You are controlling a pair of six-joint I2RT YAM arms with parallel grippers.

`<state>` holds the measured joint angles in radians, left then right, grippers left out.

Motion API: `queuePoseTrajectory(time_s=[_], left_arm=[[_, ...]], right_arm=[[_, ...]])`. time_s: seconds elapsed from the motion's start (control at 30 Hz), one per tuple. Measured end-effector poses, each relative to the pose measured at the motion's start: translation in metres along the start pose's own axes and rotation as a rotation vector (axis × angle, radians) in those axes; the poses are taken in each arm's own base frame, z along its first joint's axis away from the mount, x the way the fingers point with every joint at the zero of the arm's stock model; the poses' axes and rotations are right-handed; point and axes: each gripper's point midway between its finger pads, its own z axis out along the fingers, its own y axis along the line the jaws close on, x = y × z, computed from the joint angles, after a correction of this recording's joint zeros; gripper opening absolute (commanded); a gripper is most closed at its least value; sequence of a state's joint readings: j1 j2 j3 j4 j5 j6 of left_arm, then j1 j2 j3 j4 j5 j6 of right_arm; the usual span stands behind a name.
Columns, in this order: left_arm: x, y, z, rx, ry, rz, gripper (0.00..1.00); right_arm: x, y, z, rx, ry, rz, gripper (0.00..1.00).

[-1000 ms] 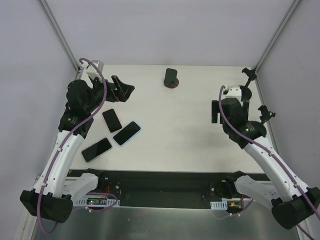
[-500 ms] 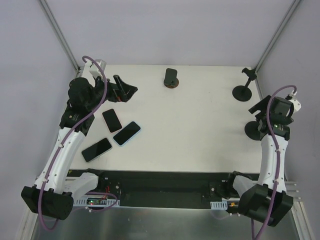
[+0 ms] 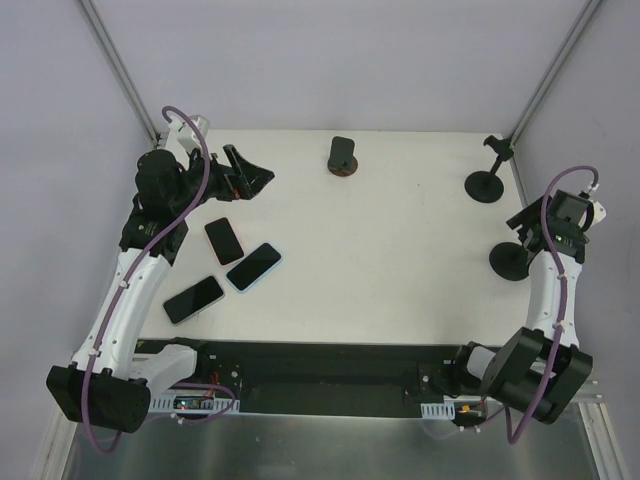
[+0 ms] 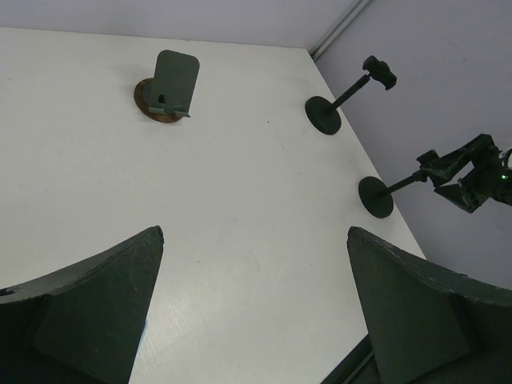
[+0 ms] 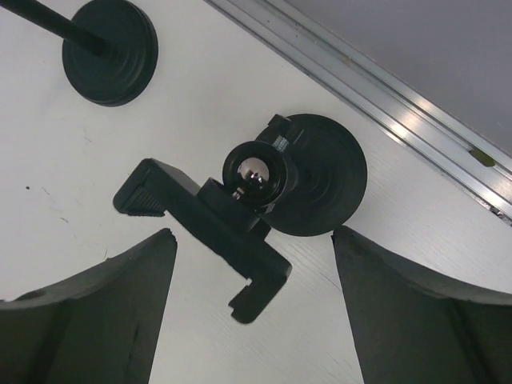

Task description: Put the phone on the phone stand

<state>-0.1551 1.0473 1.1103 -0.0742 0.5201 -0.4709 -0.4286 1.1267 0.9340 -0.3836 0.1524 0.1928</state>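
Three phones lie at the table's left: a black one (image 3: 224, 241), a light-blue-edged one (image 3: 253, 266) and another black one (image 3: 194, 299). A small dark phone stand (image 3: 342, 157) on a brown round base stands at the back centre, also in the left wrist view (image 4: 172, 84). My left gripper (image 3: 245, 175) hovers open behind the phones, with nothing between its fingers (image 4: 254, 232). My right gripper (image 3: 540, 225) is open at the right edge. Its fingers straddle the clamp head (image 5: 216, 216) of a black pole stand from above.
Two black pole stands are at the right. One has its base (image 3: 487, 186) at the back right. The other's base (image 3: 510, 262) lies under my right gripper, beside the aluminium frame rail (image 5: 384, 88).
The right arm has swung from the table's middle right out to the right edge, over the nearer pole stand's clamp. The left gripper has hardly moved.
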Motion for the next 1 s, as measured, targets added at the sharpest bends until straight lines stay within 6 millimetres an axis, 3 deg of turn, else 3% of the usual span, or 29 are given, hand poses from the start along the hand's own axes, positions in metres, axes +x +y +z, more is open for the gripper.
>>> queuePoseTrajectory(time_s=[0.27,0.57,0.87,1.0], left_arm=[[0.004,0.002,0.004,0.001,0.018,-0.026,0.96],[0.008,0.005,0.007,0.004,0.036,-0.035,0.95],[0.014,0.01,0.014,-0.002,0.062,-0.06,0.94],[0.013,0.011,0.014,-0.002,0.063,-0.072,0.94]], right_arm=[[0.005,-0.01,0.022,0.068,0.024,-0.035,0.73],[-0.007,-0.005,0.026,0.03,-0.035,-0.088,0.38],[-0.001,0.005,0.026,-0.01,-0.034,-0.146,0.15],[0.011,0.026,0.02,-0.051,-0.032,-0.227,0.08]])
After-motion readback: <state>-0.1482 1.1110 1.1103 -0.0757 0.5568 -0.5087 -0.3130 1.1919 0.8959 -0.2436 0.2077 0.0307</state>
